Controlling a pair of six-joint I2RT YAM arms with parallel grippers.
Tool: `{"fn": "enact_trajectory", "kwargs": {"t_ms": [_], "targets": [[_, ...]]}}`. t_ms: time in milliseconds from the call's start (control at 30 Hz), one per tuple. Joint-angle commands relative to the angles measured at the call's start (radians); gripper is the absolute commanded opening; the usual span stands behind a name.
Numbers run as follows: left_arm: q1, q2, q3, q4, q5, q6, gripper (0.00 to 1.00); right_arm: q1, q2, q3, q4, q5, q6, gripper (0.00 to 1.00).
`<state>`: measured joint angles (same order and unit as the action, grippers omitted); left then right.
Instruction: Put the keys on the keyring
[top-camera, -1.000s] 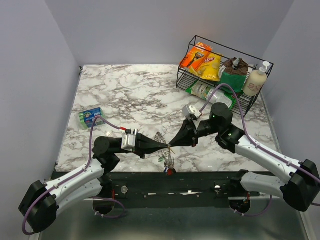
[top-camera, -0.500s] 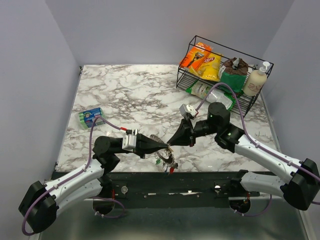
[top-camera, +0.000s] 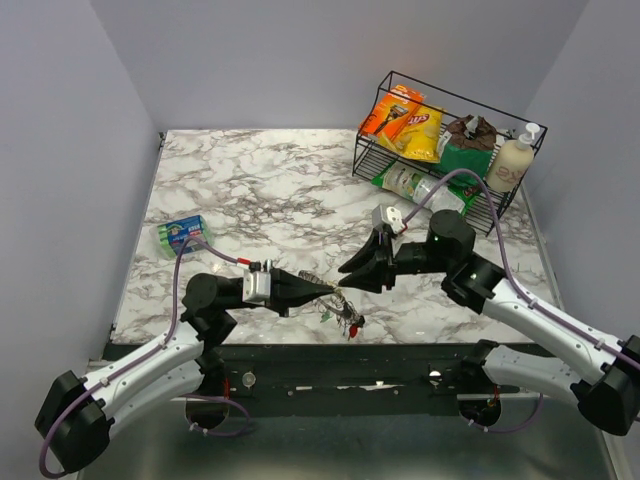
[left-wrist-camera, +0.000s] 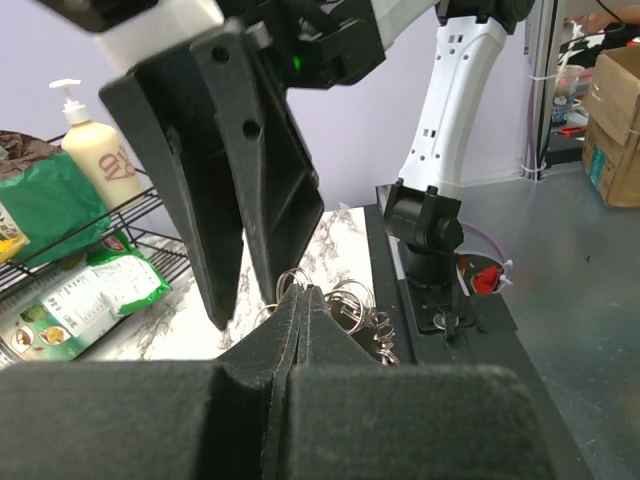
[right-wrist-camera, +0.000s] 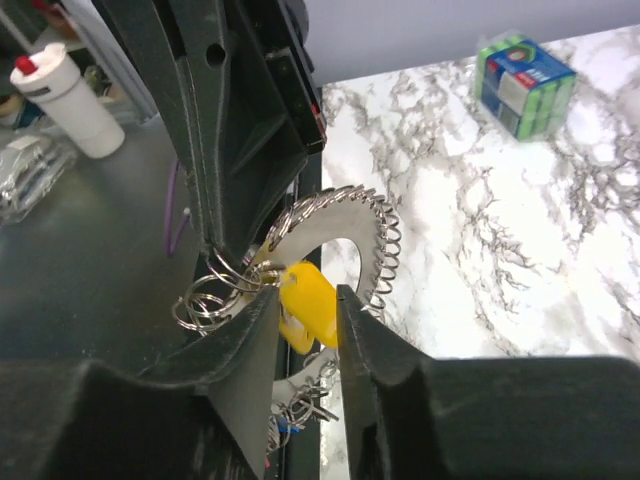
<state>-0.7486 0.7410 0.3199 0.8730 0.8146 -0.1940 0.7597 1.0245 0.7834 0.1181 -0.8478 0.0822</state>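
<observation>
Left hand (top-camera: 334, 292) clamped tight on the keyring (right-wrist-camera: 385, 255) near the table's (top-camera: 260, 190) front edge, keys (top-camera: 350, 320) dangling. Right hand (right-wrist-camera: 308, 298) stood parted around a yellow key (right-wrist-camera: 310, 318). Wire basket (top-camera: 372, 165) held chip bags (top-camera: 420, 130) and a lotion bottle (top-camera: 510, 165).

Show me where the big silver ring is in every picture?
Top external: the keyring sits low in the middle, at the tip of the left gripper.
Left wrist: keyring in the middle, just past the shut fingertips.
Right wrist: keyring in the middle, a beaded loop behind the yellow key.
Shared landmark: the left gripper, pinching the ring in all three.
</observation>
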Motion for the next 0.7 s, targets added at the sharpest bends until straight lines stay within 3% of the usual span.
{"fn": "enact_trajectory", "kwargs": {"t_ms": [0,133,267,467,667], "targets": [[-0.009,-0.029,0.022,-0.025,-0.048,0.036,0.0,0.006,-0.079,-0.009,-0.078,0.131,-0.073,0.47],[-0.009,-0.035,0.019,-0.028,-0.049,0.041,0.0,0.006,-0.133,-0.025,-0.104,0.187,-0.143,0.6],[-0.009,-0.037,0.018,-0.014,-0.037,0.033,0.0,0.006,-0.185,-0.038,-0.1,0.115,-0.191,0.69],[-0.009,-0.02,0.019,0.044,-0.008,-0.001,0.0,0.006,-0.175,-0.027,-0.043,-0.055,-0.161,0.69],[-0.009,0.006,0.024,0.092,0.003,-0.022,0.0,0.006,-0.11,-0.026,0.109,-0.189,-0.029,0.6]]}}
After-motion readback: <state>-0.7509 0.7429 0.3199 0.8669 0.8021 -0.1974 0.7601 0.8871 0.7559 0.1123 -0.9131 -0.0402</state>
